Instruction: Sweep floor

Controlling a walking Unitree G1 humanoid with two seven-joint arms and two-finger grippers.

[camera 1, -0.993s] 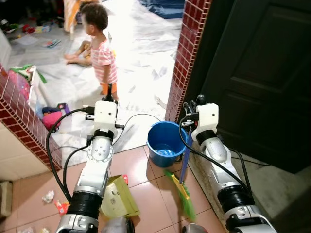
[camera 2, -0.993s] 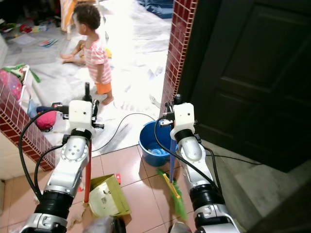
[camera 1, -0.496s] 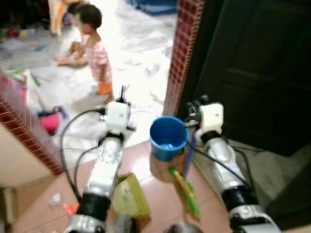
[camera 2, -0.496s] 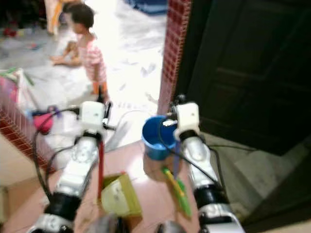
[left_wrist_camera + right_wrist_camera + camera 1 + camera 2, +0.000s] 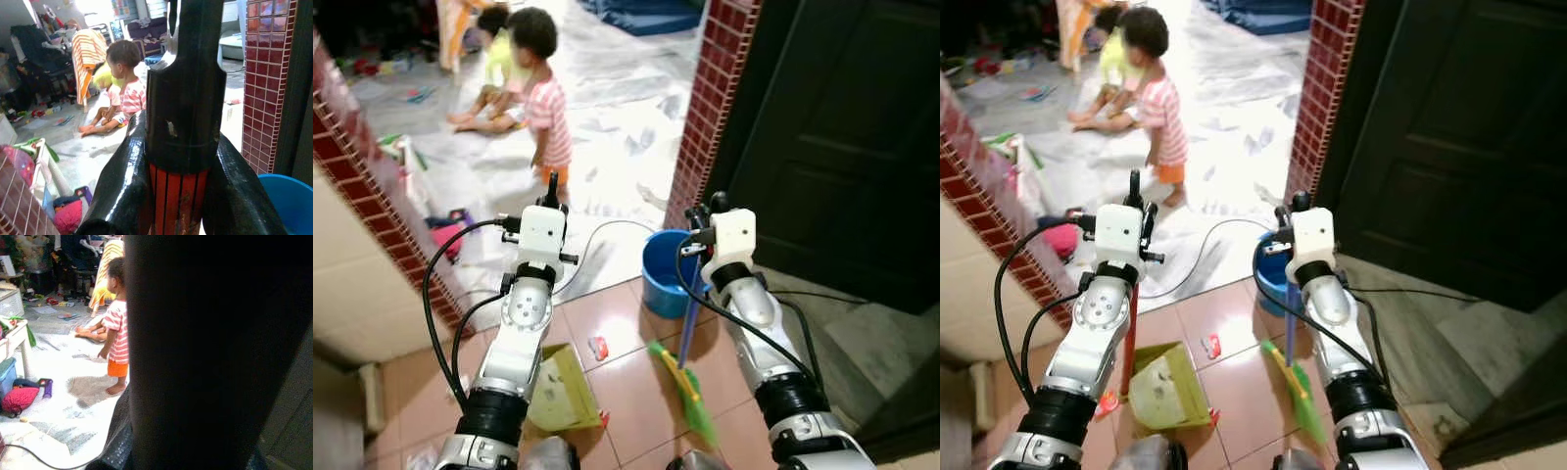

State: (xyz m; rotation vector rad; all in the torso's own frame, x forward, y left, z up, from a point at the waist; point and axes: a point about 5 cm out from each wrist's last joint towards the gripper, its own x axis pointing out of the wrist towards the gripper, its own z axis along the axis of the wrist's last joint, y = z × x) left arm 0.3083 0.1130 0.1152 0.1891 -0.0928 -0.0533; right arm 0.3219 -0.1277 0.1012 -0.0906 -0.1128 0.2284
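Note:
My left gripper (image 5: 551, 192) is shut on the red-and-black upright handle (image 5: 1129, 333) of a yellow-green dustpan (image 5: 558, 392) that rests on the pink tiles. In the left wrist view the black fingers (image 5: 122, 186) clamp that ribbed red handle (image 5: 180, 200). My right gripper (image 5: 703, 211) is shut on the blue stick (image 5: 688, 323) of a broom, whose green bristles (image 5: 693, 406) touch the floor by the bucket. A small red scrap (image 5: 598, 347) lies on the tiles between dustpan and broom. The dark stick (image 5: 195, 357) blocks most of the right wrist view.
A blue bucket (image 5: 661, 274) stands by the red brick pillar (image 5: 710, 98), with a dark door (image 5: 842, 137) to the right. A low brick wall (image 5: 372, 196) is close on the left. Two children (image 5: 548, 108) and a cable (image 5: 597, 235) are on the bright floor beyond.
The camera has shifted, so the left brick wall looms closer and a second child and the red scrap have come into clearer view. Both grippers keep their hold.

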